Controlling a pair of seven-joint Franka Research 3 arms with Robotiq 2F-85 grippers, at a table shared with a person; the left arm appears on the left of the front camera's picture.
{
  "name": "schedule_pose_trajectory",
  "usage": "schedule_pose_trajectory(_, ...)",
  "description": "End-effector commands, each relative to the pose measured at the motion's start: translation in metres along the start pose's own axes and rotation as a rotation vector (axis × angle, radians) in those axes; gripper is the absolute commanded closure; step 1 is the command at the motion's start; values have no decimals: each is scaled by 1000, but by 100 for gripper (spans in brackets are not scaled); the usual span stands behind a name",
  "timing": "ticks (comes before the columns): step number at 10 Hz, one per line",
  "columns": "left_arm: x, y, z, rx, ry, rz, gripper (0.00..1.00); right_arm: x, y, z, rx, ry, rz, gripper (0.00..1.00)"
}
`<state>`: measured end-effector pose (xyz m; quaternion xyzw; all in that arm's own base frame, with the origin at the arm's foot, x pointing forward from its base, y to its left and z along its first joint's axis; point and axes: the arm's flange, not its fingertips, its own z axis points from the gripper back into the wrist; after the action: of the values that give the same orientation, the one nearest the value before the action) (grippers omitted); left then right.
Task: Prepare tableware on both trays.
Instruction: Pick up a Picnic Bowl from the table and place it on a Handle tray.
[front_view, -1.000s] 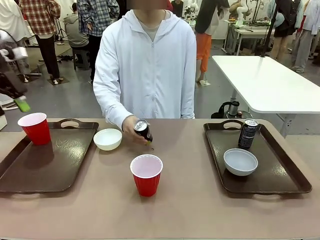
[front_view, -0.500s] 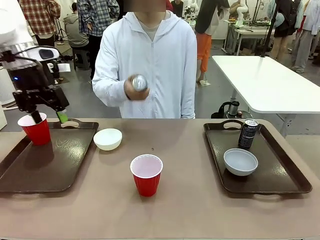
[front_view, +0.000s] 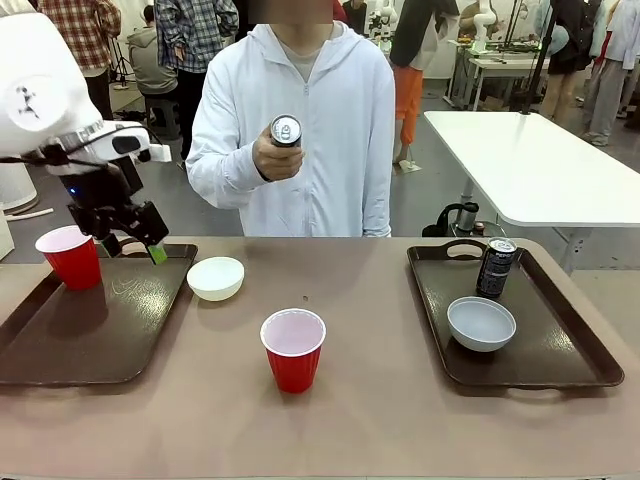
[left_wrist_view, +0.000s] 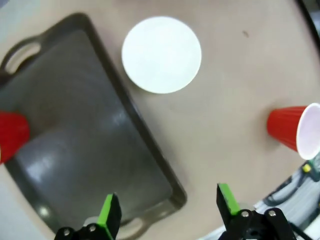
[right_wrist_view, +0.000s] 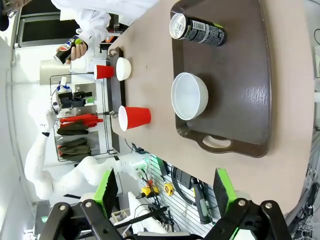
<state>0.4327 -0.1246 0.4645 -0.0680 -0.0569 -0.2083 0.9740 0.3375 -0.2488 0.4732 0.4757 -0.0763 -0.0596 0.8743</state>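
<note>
The small round whitish bowl (front_view: 215, 278), on the surface (front_view: 400, 410) just right of the left dark brown plastic tray (front_view: 95, 325), is probably best pinched by its rim by the left end effector (front_view: 131, 247), poised wide open and empty over that tray's near right corner.

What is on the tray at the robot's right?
A dark can stands at the far end of the tray, with a whitish bowl nearer, empty. The tray floor beneath them is bare.
</note>
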Motion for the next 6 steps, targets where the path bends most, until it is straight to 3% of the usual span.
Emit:
schedule_pose_trajectory(1, -9, 8, -8, -35, -24, -116, 0, 0, -1, 1, 14, -1, 9, 0)
schedule_pose_trajectory(2, -37, 6, 10, -20, -11, -123, 0, 0, -1, 1, 14, -1, 9, 0)
schedule_pose_trajectory(4, -140, 2, 74, 25, 4, -219, 0, 0, -1, 1, 14, -1, 9, 0)
schedule_pose_trajectory(5, -162, 0, 84, 16, 1, -234, 0, 0, -1, 1, 14, -1, 9, 0)
schedule_pose_trajectory(6, -161, 3, 80, -10, 2, -210, 0, 0, -1, 1, 14, -1, 9, 0)
